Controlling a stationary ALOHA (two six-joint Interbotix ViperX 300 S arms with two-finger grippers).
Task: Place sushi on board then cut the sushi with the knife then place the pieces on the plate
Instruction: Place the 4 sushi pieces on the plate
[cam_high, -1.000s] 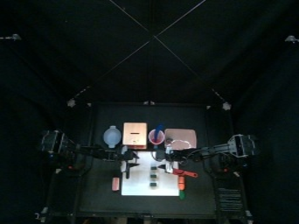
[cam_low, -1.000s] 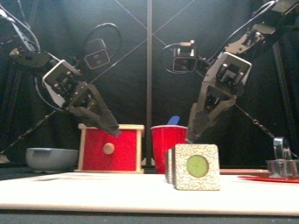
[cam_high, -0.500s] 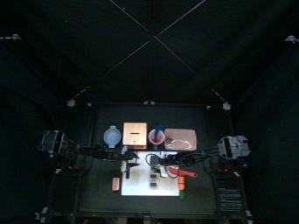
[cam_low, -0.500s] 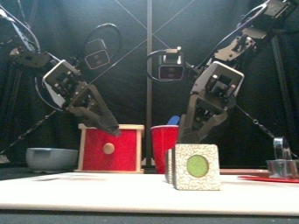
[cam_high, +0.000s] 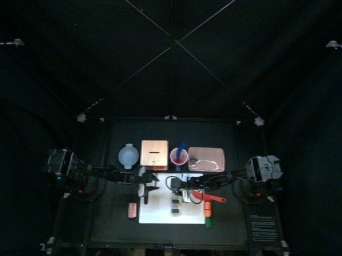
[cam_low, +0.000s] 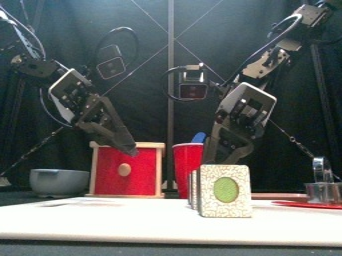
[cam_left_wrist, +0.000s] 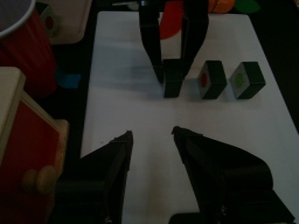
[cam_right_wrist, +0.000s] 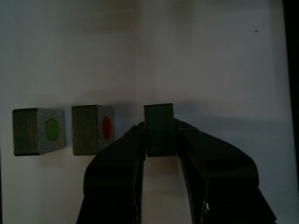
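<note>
Right hand part open, around end sushi piece on board, pinching it. Left hand wide open, empty, farther away.

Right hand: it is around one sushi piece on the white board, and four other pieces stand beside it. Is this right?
Not four: the right wrist view shows two other pieces beside the piece that the right hand is around, on the white board.
</note>
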